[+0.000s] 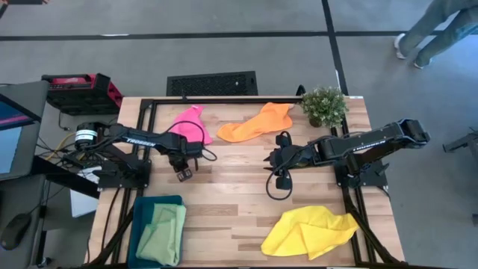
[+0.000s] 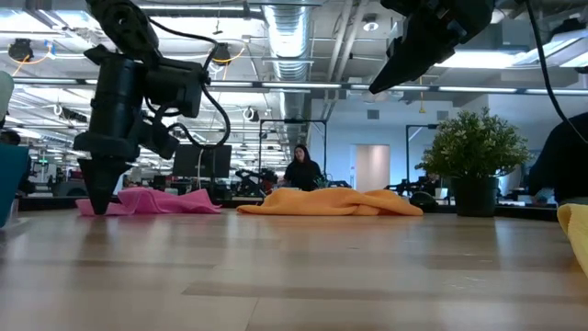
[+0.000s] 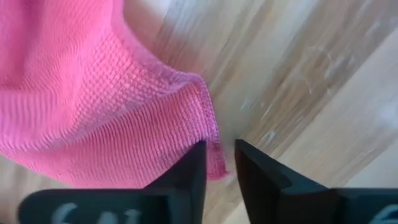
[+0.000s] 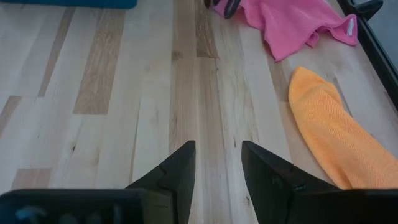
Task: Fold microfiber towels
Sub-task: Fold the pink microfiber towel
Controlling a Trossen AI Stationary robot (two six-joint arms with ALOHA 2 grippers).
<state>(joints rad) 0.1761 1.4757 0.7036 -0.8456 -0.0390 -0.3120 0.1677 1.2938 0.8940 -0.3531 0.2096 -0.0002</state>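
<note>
The left gripper (image 1: 182, 170) is down at the tabletop (image 1: 231, 194) on the near edge of the hot pink towel (image 1: 190, 125), which lies at about 11 o'clock from the table's centre in the high view. In the left wrist view its 2 fingers (image 3: 186, 171) stand a narrow gap apart, with the hemmed corner of the pink towel (image 3: 93, 99) reaching down into that gap; whether they actually pinch the cloth cannot be told. In the low view the left gripper (image 2: 99, 188) points straight down, tip touching the wood just in front of the pink towel (image 2: 152, 200).

The right gripper (image 1: 273, 161) hangs over bare wood near the table's centre, raised off the surface, its fingers (image 4: 180, 168) parted and holding nothing. The orange towel (image 1: 258, 123) lies at about 12 o'clock, just beyond it and beside the pink one.

The yellow towel (image 1: 310, 232) lies crumpled at about 5 o'clock, and only a sliver of it (image 2: 577, 230) shows in the low view. The light green towel (image 1: 164, 233) rests in the teal bin (image 1: 142, 205) at about 7 o'clock. A potted plant (image 1: 324, 106) stands at about 1 o'clock, near the orange towel's far end. Nothing lies between either gripper and its nearest towel.

In the low view a person (image 2: 300, 171) sits far behind the table, partly hidden by the orange towel (image 2: 326, 202).
</note>
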